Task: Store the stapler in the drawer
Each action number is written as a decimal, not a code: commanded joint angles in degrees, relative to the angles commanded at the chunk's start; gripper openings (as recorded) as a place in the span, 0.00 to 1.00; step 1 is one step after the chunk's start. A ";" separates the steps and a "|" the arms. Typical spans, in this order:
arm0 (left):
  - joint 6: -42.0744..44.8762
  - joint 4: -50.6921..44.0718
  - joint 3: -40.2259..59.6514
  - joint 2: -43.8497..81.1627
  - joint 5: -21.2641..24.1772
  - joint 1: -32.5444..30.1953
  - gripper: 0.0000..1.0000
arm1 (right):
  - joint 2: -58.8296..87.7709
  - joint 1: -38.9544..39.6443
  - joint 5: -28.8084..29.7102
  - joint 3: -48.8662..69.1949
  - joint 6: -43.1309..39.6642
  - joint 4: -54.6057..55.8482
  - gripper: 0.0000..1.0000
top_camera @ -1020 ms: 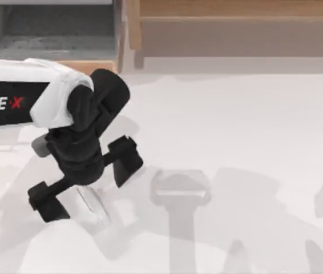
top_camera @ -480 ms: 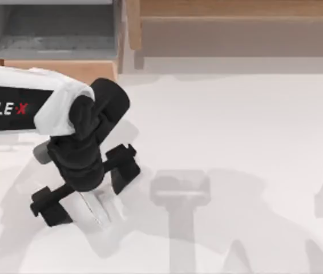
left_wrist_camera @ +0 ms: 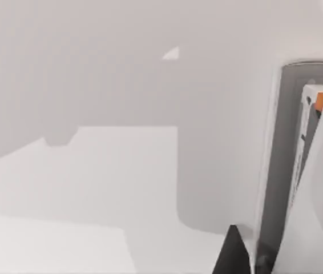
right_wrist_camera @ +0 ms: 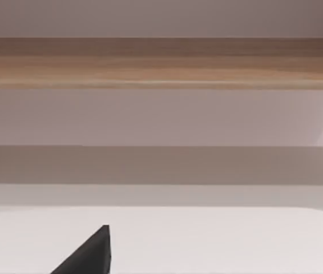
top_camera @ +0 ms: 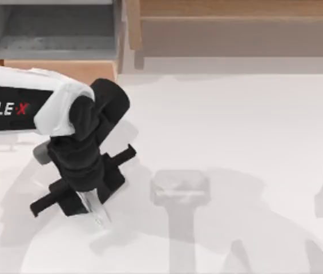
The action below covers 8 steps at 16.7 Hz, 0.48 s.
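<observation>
The left gripper [top_camera: 90,191] is seen low over the white table [top_camera: 235,125], its black fingers drawn in narrow against the pale stapler [top_camera: 96,210], which is clamped between them with its tip jutting out just beyond the claw. The drawer [top_camera: 53,34] is pictured standing open well behind the claw, grey inside, beside a brown wooden unit [top_camera: 235,23].

The table [top_camera: 235,114] looks smooth, white and matt. The drawer [top_camera: 59,67] has a pale wood front and a dull grey inside. The stapler [top_camera: 96,210] looks like pale, shiny metal. The left gripper [top_camera: 87,191] is matt black plastic.
</observation>
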 joint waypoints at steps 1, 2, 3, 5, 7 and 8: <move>0.00 0.00 0.00 0.00 0.00 0.00 0.10 | 0.00 0.00 0.00 0.00 0.00 0.00 1.00; 0.00 0.00 0.00 0.00 0.00 0.00 0.02 | 0.00 0.00 0.00 0.00 0.00 0.00 1.00; 0.00 0.00 0.00 0.00 0.00 0.00 0.00 | 0.00 0.00 0.00 0.00 0.00 0.00 1.00; 0.00 0.00 0.00 0.00 0.00 0.00 0.00 | 0.00 0.00 0.00 0.00 0.00 0.00 1.00; 0.00 0.00 0.00 0.00 0.00 0.00 0.00 | 0.00 0.00 0.00 0.00 0.00 0.00 1.00; 0.00 0.00 0.00 0.00 0.00 0.00 0.00 | 0.00 0.00 0.00 0.00 0.00 0.00 1.00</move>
